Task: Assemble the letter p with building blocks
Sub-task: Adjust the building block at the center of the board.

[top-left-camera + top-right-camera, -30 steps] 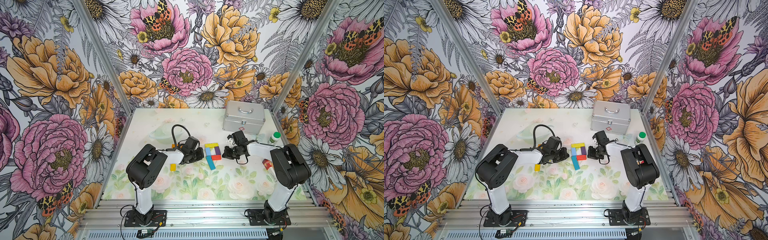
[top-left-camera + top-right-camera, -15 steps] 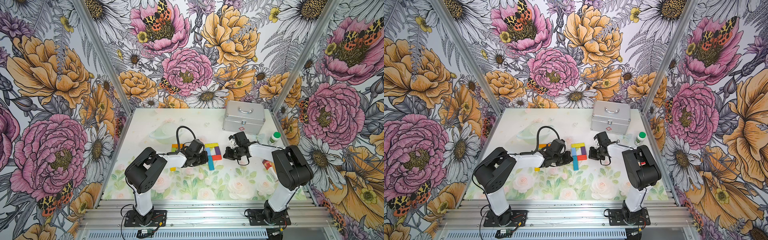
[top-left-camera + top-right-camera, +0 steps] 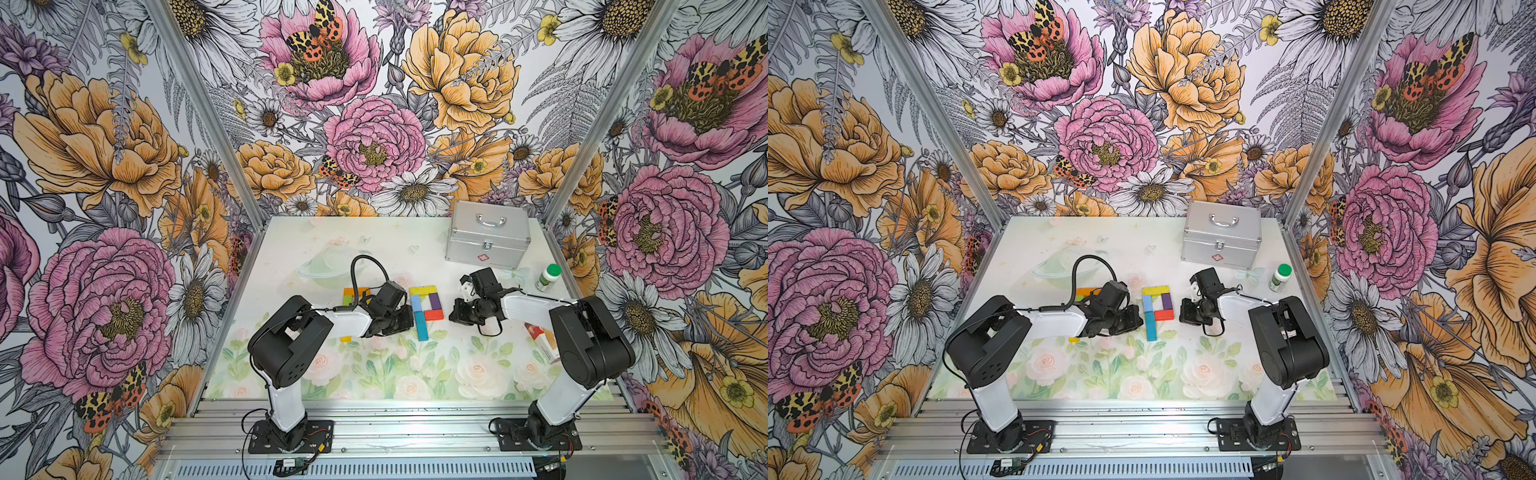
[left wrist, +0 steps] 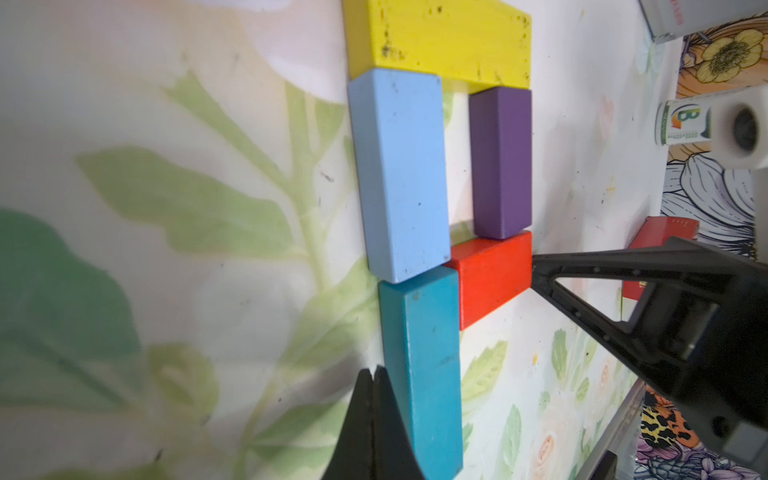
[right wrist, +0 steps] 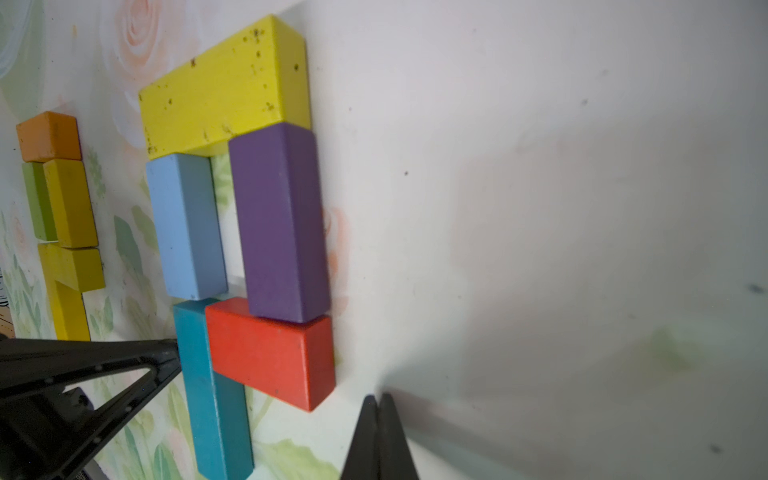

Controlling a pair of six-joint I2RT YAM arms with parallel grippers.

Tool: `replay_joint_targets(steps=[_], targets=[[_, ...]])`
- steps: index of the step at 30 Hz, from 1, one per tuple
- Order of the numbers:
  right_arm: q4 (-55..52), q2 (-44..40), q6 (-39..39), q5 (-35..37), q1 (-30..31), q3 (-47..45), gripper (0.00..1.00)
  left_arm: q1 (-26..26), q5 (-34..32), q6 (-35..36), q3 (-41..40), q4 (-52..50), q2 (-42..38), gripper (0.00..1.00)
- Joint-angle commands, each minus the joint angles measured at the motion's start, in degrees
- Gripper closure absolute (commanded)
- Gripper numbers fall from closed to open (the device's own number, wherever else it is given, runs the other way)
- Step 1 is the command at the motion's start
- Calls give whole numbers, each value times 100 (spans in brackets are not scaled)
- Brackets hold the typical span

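The building blocks [image 3: 435, 301] that spell the letter lie flat on the desk [image 3: 374, 374], about mid-desk between the two arms in both top views. A yellow block [image 4: 440, 41] forms the far bar. A light blue block [image 4: 401, 174] runs toward the near edge from its left end and a purple block [image 4: 500, 162] from its right end, with a slot of desk showing between them. A red block [image 4: 490, 278], slightly skewed, closes the loop on the near side. A teal block [image 4: 424, 374] carries the stem on toward the near edge from the light blue one.

The left fingers [image 4: 368, 390] are clenched tip to tip with nothing between them. Their tip sits at the left side of the teal block, and in the right wrist view it appears to meet that side. The right fingers [image 5: 372, 415] are likewise pressed together and empty, with their tip at the right end of the red block. The left wrist view shows it against that end face, though true contact cannot be told for sure.

Left of the letter, partly behind the left wrist, spare blocks [image 5: 62, 199] in orange, green and yellow lie in a close cluster. A small yellow block [image 3: 345, 338] shows at the near edge of the left forearm.

A silver case [image 3: 488, 237] stands at the far right. A green-capped bottle [image 3: 548, 277] stands near the right edge, and a red-and-white carton [image 3: 544, 345] lies beside the right arm.
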Motion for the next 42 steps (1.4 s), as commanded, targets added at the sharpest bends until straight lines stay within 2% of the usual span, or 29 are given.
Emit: replay_joint_targets(steps=[1, 16, 42], targets=[[-207, -28, -52, 108, -21, -197, 100, 6, -148, -30, -96, 29, -233, 100], [-3, 8, 167, -38, 450, -297, 100, 16, -98, 27, -87, 29, -182, 100], [58, 406, 182, 94, 463, -94, 100, 16, 30, 49, -21, 73, 0, 100]])
